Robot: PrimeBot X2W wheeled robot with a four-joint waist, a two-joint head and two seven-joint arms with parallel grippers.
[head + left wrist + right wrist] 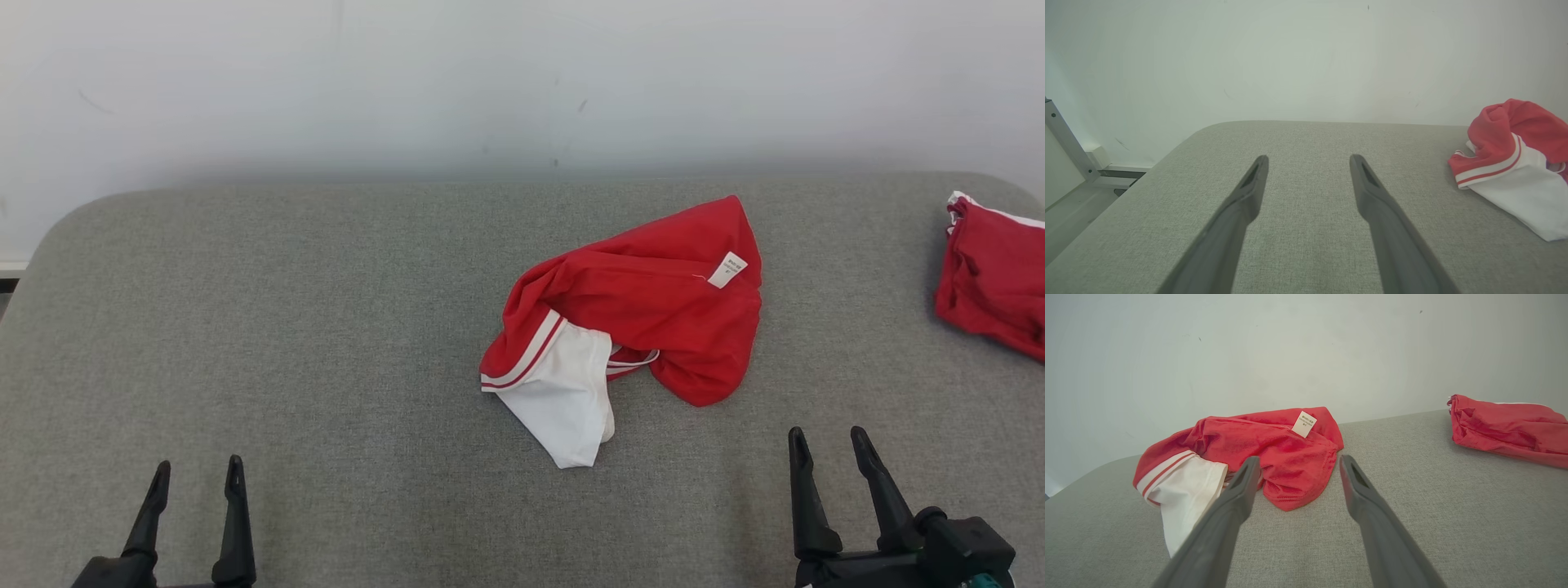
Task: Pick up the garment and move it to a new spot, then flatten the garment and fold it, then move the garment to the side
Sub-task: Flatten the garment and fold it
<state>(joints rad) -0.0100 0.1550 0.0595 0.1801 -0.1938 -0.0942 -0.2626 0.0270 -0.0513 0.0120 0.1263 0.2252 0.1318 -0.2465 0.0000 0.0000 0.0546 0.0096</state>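
the red and white garment (645, 302) lies crumpled on the grey cushion (326, 327), a little right of the cushion's middle (white part toward the cushion's near edge). the left gripper (199, 462) is over the cushion's near left, fingers spread wide, holding nothing. the right gripper (827, 432) is over the cushion's near right, equally wide and empty. another red cloth (992, 286) lies at the cushion's right edge

Red garment (653, 302) (white, red-striped sleeve) on grey cushion (286, 327).
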